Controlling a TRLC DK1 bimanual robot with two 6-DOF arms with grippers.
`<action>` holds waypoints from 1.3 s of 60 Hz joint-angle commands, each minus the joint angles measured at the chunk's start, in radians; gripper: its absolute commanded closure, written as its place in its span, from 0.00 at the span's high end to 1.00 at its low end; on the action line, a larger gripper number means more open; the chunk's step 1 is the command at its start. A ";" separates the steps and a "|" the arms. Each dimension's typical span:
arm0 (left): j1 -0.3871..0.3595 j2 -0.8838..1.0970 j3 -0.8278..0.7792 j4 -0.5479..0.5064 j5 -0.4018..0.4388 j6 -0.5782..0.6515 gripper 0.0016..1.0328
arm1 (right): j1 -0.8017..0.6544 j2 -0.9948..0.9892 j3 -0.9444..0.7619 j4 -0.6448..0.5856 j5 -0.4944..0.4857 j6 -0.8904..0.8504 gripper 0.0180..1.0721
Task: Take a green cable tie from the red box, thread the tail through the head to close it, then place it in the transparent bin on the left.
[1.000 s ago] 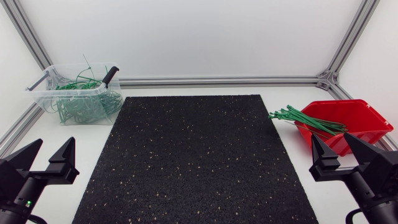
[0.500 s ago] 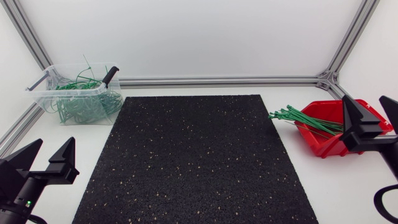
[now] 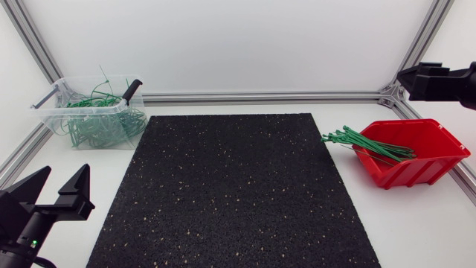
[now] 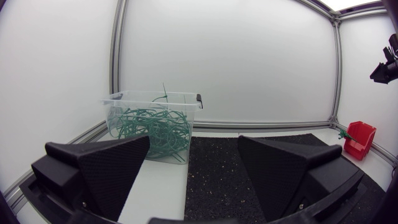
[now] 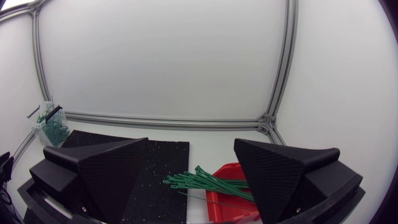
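Ties [image 3: 368, 143] are spilling over the box [image 3: 424, 160] rim; right jaws are hovering wide above, left jaws gaping wide.

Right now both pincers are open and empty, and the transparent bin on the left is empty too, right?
No: the transparent bin already holds a tangle of green cable ties, as the head view shows. The left pincer and the right pincer are open and empty.
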 commanded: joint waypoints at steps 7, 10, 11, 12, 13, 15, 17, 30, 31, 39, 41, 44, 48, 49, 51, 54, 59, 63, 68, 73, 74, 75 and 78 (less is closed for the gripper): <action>-0.006 -0.008 -0.039 -0.017 0.007 -0.013 0.96 | -0.093 0.208 0.199 -0.215 -0.133 -0.182 0.95; -0.005 -0.008 -0.039 -0.017 0.007 -0.013 0.96 | -0.093 0.274 0.252 -0.286 -0.133 -0.245 0.95; -0.006 -0.008 -0.039 -0.017 0.007 -0.013 0.96 | -0.093 0.302 0.275 -0.317 -0.133 -0.270 0.95; -0.006 -0.008 -0.039 -0.017 0.007 -0.013 0.96 | -0.094 0.329 0.298 -0.344 -0.133 -0.299 0.95; -0.006 -0.008 -0.039 -0.017 0.007 -0.013 0.96 | -0.097 0.349 0.315 -0.364 -0.133 -0.319 0.95; -0.006 -0.008 -0.039 -0.017 0.007 -0.013 0.96 | -0.104 0.388 0.346 -0.398 -0.135 -0.362 0.95; -0.006 -0.008 -0.039 -0.017 0.007 -0.013 0.96 | -0.107 0.420 0.369 -0.418 -0.136 -0.397 0.95; -0.006 -0.008 -0.039 -0.019 0.007 -0.013 0.96 | -0.127 0.543 0.427 -0.525 -0.205 -0.653 0.95; -0.006 -0.008 -0.039 -0.019 0.007 -0.013 0.96 | -0.125 0.547 0.421 -0.525 -0.205 -0.673 0.94; -0.006 -0.008 -0.039 -0.020 0.007 -0.011 0.96 | -0.116 0.558 0.360 -0.515 -0.215 -0.854 0.86; -0.006 -0.006 -0.039 -0.020 0.007 -0.011 0.96 | -0.116 0.566 0.349 -0.515 -0.207 -0.885 0.86; -0.006 -0.008 -0.039 -0.020 0.007 -0.011 0.96 | -0.116 0.576 0.331 -0.521 -0.199 -0.940 0.86; -0.006 -0.008 -0.039 -0.020 0.007 -0.011 0.96 | -0.120 0.595 0.309 -0.522 -0.192 -1.014 0.86; -0.006 -0.006 -0.039 -0.020 0.007 -0.011 0.96 | -0.122 0.606 0.308 -0.525 -0.190 -1.026 0.86; -0.006 -0.006 -0.039 -0.022 0.007 -0.011 0.96 | -0.127 0.621 0.303 -0.530 -0.190 -1.052 0.86; -0.006 -0.006 -0.039 -0.022 0.007 -0.011 0.96 | -0.128 0.635 0.289 -0.534 -0.190 -1.097 0.86; -0.006 -0.006 -0.039 -0.023 0.007 -0.011 0.96 | -0.133 0.659 0.271 -0.531 -0.184 -1.155 0.86; -0.008 -0.006 -0.039 -0.023 0.007 -0.011 0.96 | -0.133 0.673 0.252 -0.522 -0.173 -1.207 0.83; -0.009 -0.006 -0.038 -0.025 0.007 -0.011 0.96 | -0.140 0.710 0.245 -0.498 -0.162 -1.238 0.79; -0.011 -0.006 -0.038 -0.025 0.007 -0.011 0.96 | -0.151 0.734 0.228 -0.473 -0.159 -1.282 0.73; -0.009 -0.006 -0.038 -0.025 0.007 -0.011 0.96 | -0.151 0.738 0.225 -0.467 -0.159 -1.287 0.73; -0.009 -0.006 -0.038 -0.025 0.007 -0.011 0.96 | -0.153 0.741 0.220 -0.459 -0.159 -1.291 0.73; -0.009 -0.006 -0.038 -0.025 0.007 -0.011 0.96 | -0.156 0.748 0.202 -0.429 -0.147 -1.305 0.72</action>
